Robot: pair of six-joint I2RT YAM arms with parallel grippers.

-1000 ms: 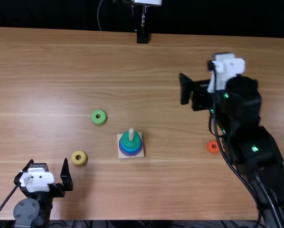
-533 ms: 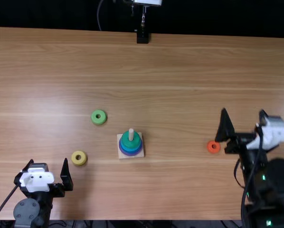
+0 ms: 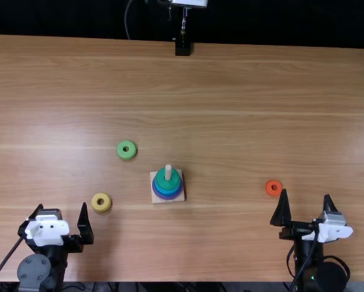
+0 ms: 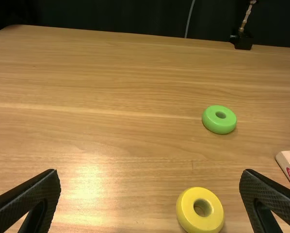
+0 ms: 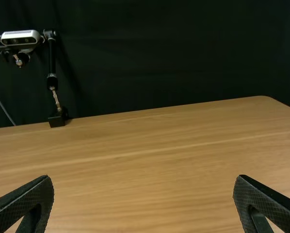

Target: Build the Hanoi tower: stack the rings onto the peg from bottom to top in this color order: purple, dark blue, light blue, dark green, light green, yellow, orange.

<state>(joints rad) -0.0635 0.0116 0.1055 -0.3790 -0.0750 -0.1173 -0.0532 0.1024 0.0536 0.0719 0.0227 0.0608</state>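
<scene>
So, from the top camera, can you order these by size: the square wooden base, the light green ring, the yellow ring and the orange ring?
1. square wooden base
2. light green ring and yellow ring, too alike to rank
3. orange ring

Base (image 4: 286,158) partly outside left wrist view

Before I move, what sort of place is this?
Probably a robotics lab or test station: a silver boxy camera on a black mount, a light brown wooden table, and a dark cloth backdrop.
</scene>
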